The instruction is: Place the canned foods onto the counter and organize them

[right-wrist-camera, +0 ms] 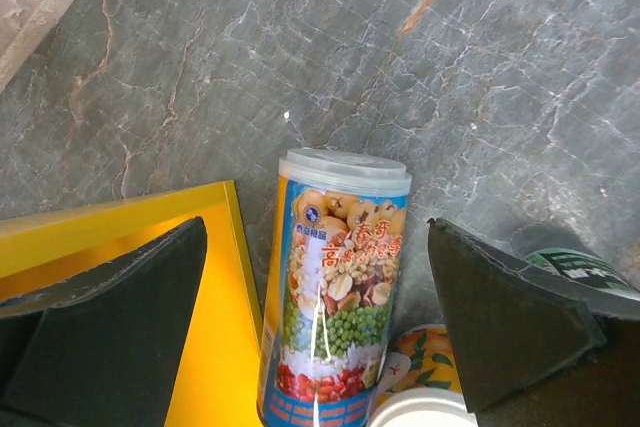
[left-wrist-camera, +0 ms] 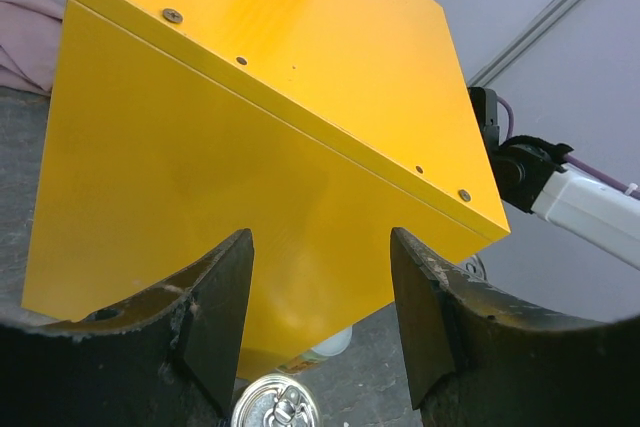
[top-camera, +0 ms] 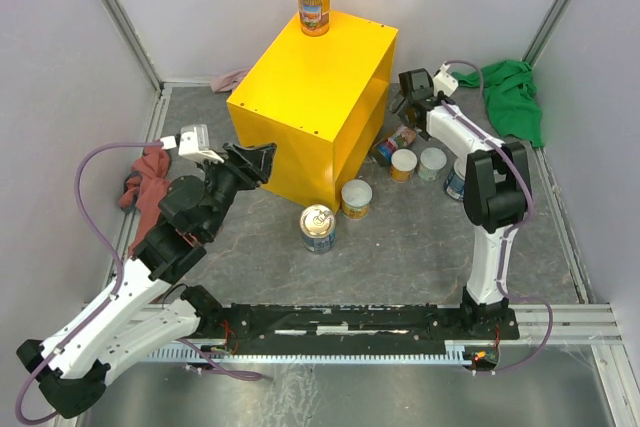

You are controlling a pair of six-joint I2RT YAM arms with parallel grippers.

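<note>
Centrally, counter [top-camera: 300, 97]; grey tabletop [top-camera: 400, 257], pale walls [top-camera: 200, 7]

The top external camera looked down from above and behind the arm bases, far enough back to take in the whole yellow bench [top-camera: 310, 97] with an arm on either side of it. The left wrist camera sat close to the bench's near-left wall and faced forward and down at it, past its own left hand [left-wrist-camera: 320, 237]. The right wrist camera pointed steeply down just beside the bench's right side, with a tall can [right-wrist-camera: 335, 287] very near between the fingers of the right hand [right-wrist-camera: 318, 247]. All three views shared the bench. The top and left wrist views also shared the silver-topped can [top-camera: 318, 227] in front of it.
</note>
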